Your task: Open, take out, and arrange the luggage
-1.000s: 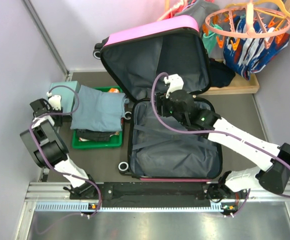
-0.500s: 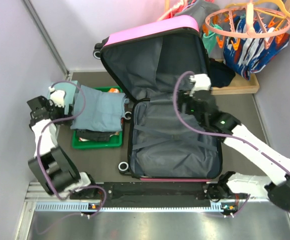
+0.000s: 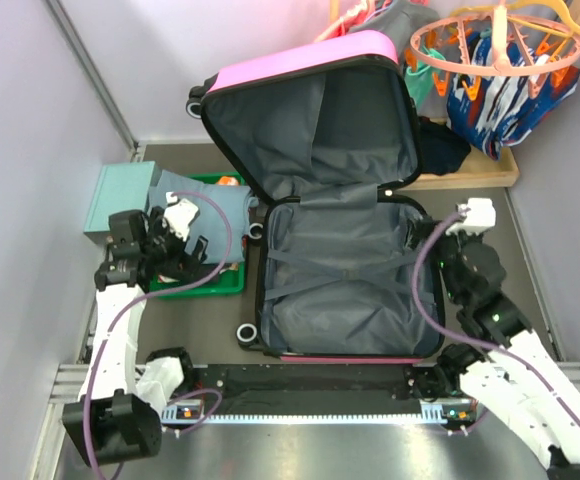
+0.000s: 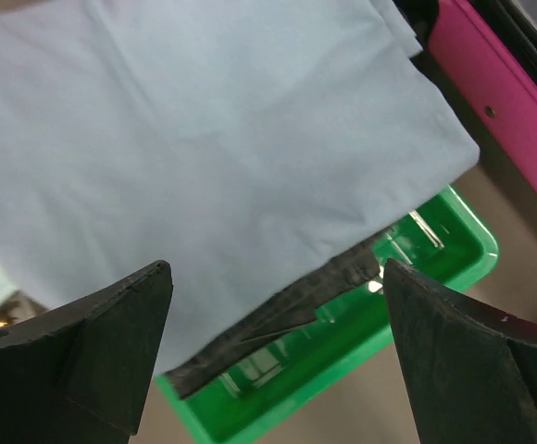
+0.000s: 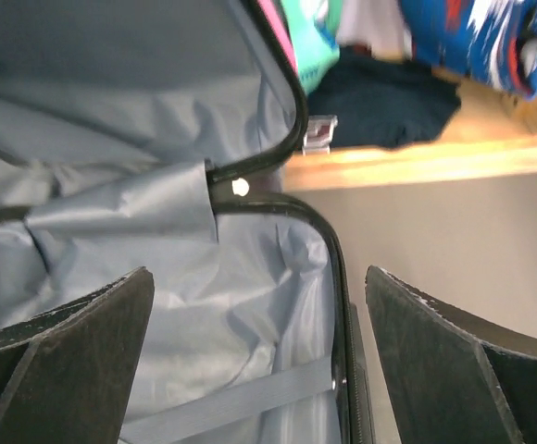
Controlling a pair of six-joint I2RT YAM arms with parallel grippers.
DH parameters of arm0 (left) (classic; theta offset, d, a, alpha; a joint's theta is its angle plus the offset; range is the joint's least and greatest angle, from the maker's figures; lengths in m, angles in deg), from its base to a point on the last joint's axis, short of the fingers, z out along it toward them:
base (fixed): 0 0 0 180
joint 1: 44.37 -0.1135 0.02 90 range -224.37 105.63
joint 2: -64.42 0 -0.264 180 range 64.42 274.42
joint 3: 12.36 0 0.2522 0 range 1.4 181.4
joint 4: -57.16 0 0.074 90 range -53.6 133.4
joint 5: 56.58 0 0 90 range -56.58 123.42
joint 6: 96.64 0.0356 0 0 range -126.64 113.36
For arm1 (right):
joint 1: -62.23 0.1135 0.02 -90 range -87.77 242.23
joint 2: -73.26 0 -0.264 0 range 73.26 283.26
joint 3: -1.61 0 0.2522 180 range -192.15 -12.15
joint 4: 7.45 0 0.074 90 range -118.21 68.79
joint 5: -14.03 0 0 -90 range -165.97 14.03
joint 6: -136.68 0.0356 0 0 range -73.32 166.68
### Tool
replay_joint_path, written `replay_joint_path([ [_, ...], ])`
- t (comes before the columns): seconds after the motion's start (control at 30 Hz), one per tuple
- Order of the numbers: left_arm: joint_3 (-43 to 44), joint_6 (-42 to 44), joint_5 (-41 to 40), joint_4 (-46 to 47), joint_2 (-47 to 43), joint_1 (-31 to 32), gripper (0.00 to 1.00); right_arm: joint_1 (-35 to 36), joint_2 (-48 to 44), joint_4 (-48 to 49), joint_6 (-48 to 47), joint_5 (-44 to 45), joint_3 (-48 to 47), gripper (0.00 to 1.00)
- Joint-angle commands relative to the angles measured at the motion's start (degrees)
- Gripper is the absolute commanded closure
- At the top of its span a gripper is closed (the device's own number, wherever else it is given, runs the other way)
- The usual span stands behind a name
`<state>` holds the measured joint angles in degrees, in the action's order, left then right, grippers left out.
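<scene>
- The large hot-pink hard-shell suitcase (image 3: 300, 62) lies open at mid-worktop, its lid propped toward the far edge, grey lining and crossed straps showing.
- The right gripper (image 5: 257, 277), jaws spread and empty, hovers by the suitcase's right hinge corner; a nudge there could drop the lid.
- The left gripper (image 4: 273, 277), likewise spread, hangs over folded pale-blue cloth (image 4: 204, 139) on a green plastic tray (image 4: 426, 268) near the left edge; a shallow pinch might drag the cloth off.

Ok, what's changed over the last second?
The right gripper pulled back from over the luggage to beside its right edge. The left gripper swung in over the folded cloth on the green tray. Both are open and empty. The luggage stayed open.
</scene>
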<state>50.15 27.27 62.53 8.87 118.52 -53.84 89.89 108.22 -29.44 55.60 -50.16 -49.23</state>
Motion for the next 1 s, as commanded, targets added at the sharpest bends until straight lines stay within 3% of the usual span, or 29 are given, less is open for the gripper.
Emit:
replay_joint_path([
  [0.0,-6.73,-2.18,2.54,3.93,-5.49,0.33,0.01,-0.33,-8.83,16.56,-3.39,-1.11,7.53,0.05],
  [0.13,-15.42,-4.45,-1.41,10.60,-13.48,0.25,0.01,-0.41,-13.41,19.47,-4.27,-1.19,13.24,0.05],
  [0.23,-16.41,-7.79,-4.92,10.97,-15.61,0.33,0.01,-0.33,-15.27,21.06,-4.53,-0.32,15.80,0.05],
  [0.47,-19.92,-20.81,-15.47,21.77,-17.98,0.16,0.01,-0.33,-16.24,20.01,-4.53,-0.23,17.39,0.05],
  [0.97,-20.36,-22.31,-13.81,20.90,-16.67,-0.28,0.01,-0.41,-16.06,19.04,-4.53,-0.40,16.78,0.05],
])
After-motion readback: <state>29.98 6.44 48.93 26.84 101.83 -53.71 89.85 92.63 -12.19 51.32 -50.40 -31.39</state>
